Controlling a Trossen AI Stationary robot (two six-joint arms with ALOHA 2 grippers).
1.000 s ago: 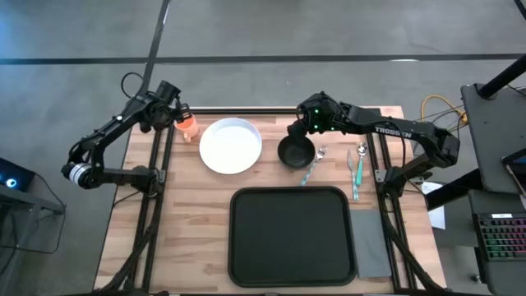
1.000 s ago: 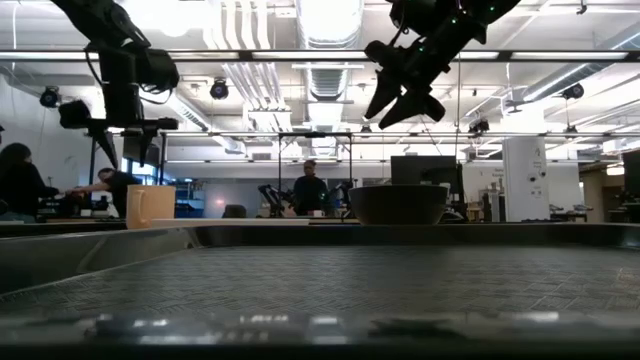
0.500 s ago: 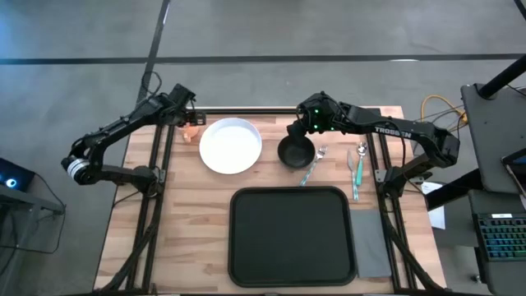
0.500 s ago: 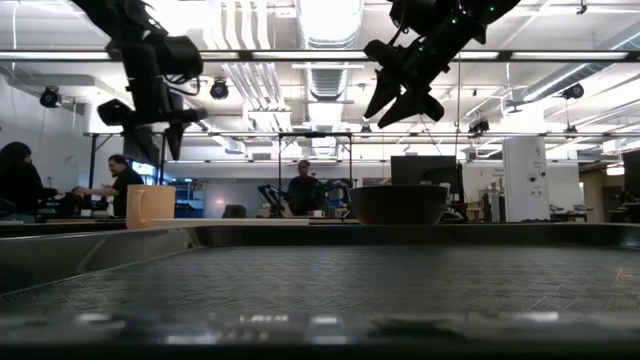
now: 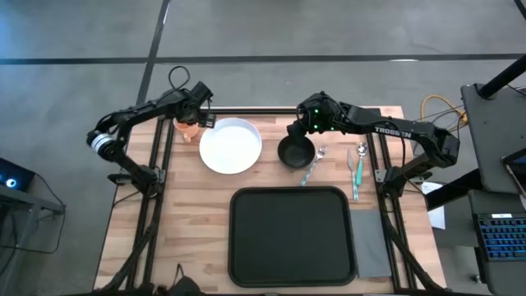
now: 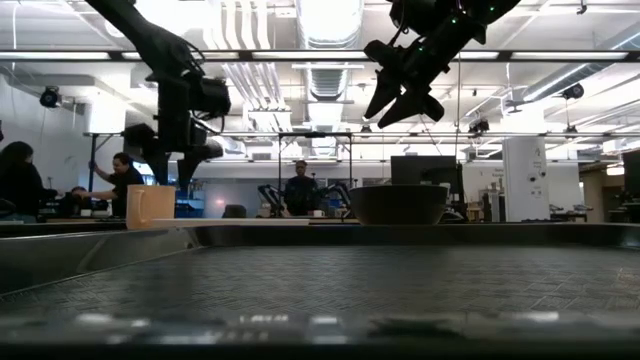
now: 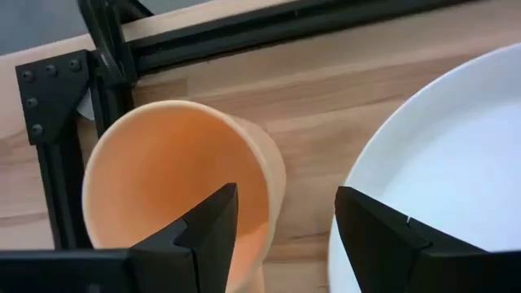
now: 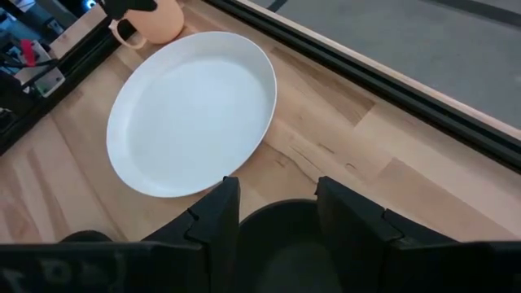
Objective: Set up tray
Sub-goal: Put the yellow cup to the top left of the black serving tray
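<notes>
The black tray (image 5: 292, 236) lies flat at the table's near middle, with nothing on it. An orange cup (image 5: 189, 128) (image 7: 175, 179) stands upright at the far left corner. Beside it lies a white plate (image 5: 231, 145) (image 8: 191, 110), and right of that a black bowl (image 5: 296, 152) (image 6: 398, 203). My left gripper (image 5: 201, 113) (image 7: 285, 232) is open and hovers over the cup's right side. One finger is above the cup's mouth and the other above the plate's rim. My right gripper (image 5: 298, 131) (image 6: 397, 103) is open, well above the bowl's far edge.
A fork (image 5: 312, 164) and two more utensils (image 5: 357, 168) lie on the wood right of the bowl. A narrow grey napkin (image 5: 371, 242) lies right of the tray. Black frame rails (image 5: 156, 189) run along the left, right and far edges. People (image 6: 110, 185) show in the room behind.
My left gripper has swung along the far edge toward the table's right and come lower, from left of the cup to over its right side by the plate. It stays open. The cup, plate, bowl and right arm have kept still.
</notes>
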